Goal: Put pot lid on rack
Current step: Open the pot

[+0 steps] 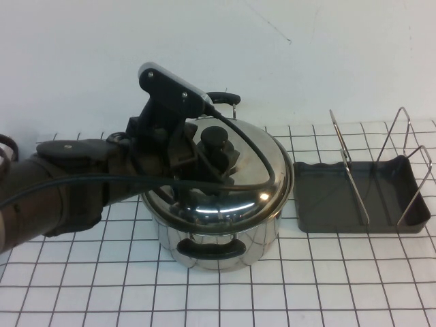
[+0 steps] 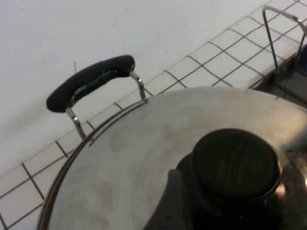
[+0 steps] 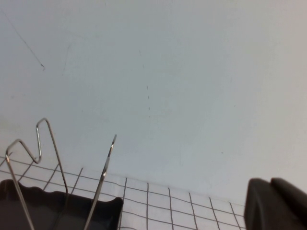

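Nearest me, the left gripper (image 1: 219, 162) sits over the round domed stainless-steel pot lid (image 1: 255, 178) — its fingers (image 2: 165, 201) flank the black knob (image 2: 235, 164), though I cannot tell whether they clamp it. That lid rests on the deep steel pot (image 1: 218, 245), whose far black handle (image 2: 90, 81) stands near the white wall. To its right, close beside it, the dark grey wire-divider rack (image 1: 320, 214) stands. Only a dark edge of my right gripper (image 3: 278, 203) shows — shut and empty.
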